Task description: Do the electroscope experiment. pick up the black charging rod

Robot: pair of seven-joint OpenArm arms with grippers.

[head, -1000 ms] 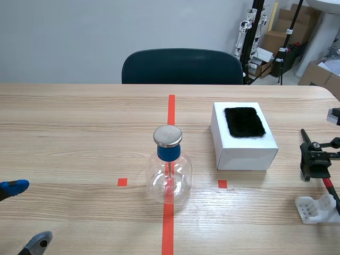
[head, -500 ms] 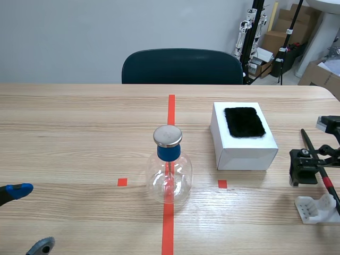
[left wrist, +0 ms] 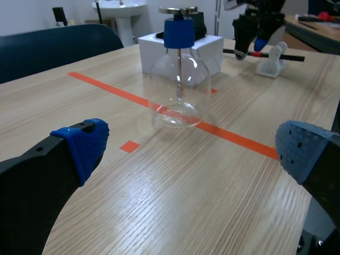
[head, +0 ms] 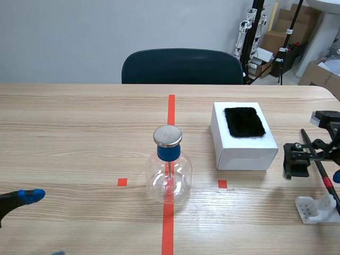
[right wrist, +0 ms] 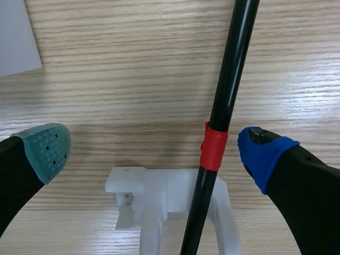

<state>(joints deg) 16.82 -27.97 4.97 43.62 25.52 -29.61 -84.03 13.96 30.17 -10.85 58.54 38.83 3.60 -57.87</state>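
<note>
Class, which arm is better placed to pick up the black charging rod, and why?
Right. The right gripper, open, straddles the black charging rod on its white stand; the left gripper is far off, past the flask.

- Bright, even indoor light covers the wooden table (head: 79, 122) from left to right, and the shadows on it are soft.
- The glass flask (head: 169, 183) catches small highlights, its metal cap (head: 168, 136) gleams, and a faint shadow pools at its base.
- The white box (head: 245, 151) is bright on top and greyer on its near face.
- In the left wrist view, a broad sheen runs over the wood near the flask.
- In the right wrist view, glare streaks the wood beside the black rod (right wrist: 229, 79). A soft shadow band lies between the spread fingers of the right gripper (right wrist: 159, 151), just beyond the white stand (right wrist: 159, 196).
</note>
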